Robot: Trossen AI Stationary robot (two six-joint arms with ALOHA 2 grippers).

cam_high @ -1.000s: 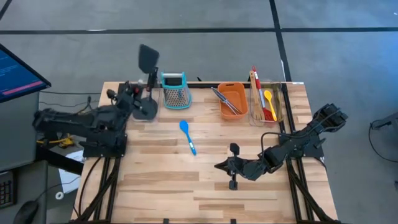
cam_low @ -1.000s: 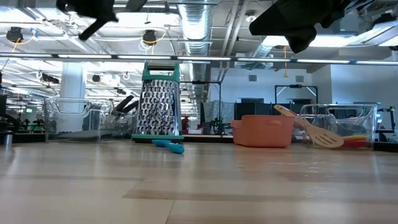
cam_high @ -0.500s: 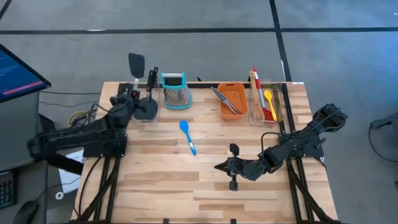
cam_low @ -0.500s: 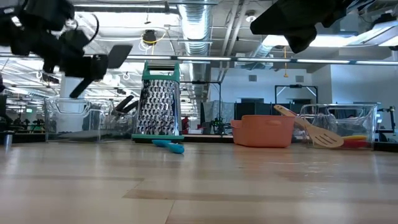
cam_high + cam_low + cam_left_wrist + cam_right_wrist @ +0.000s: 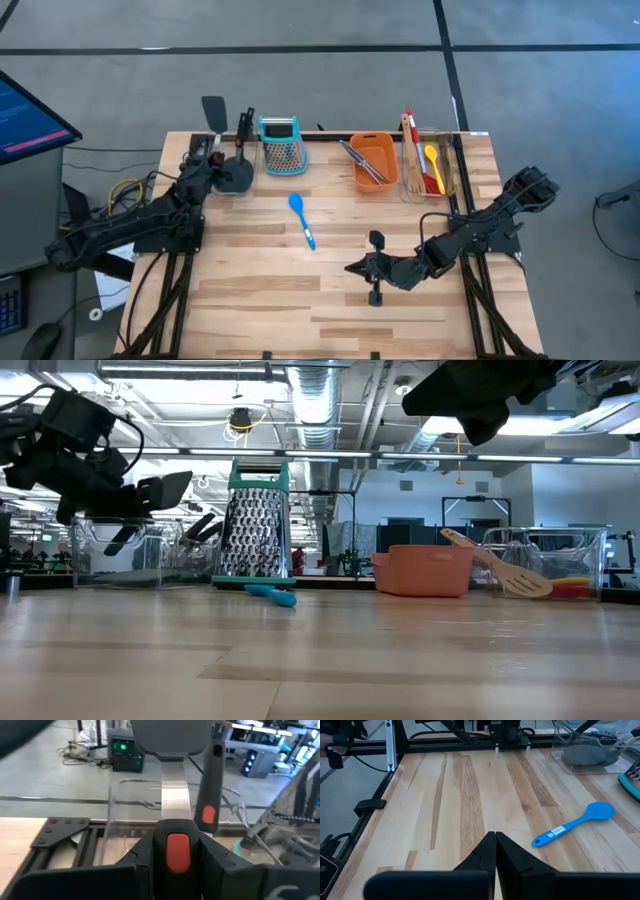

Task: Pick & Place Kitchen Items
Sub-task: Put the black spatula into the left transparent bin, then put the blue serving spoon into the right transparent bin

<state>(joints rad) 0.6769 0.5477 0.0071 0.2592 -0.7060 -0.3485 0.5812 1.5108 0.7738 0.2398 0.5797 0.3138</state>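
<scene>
Left gripper at the table's far left corner, fingers clamped on a black spatula's handle; blade points out past the far edge, above a clear bin, apparently not touching it. Right gripper hovers near-centre, fingers pressed together, nothing held. Blue spoon lies flat mid-table, near the grater.

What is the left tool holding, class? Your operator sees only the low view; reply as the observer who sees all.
Observer: The left tool is shut on a spatula, gripping its red-marked handle.
Operator: Is the right tool carrying anything?
Observer: No; the right tool is shut, empty, over bare table.
Operator: What is in the orange tub?
Observer: Silver tongs lie in the orange tub.
</scene>
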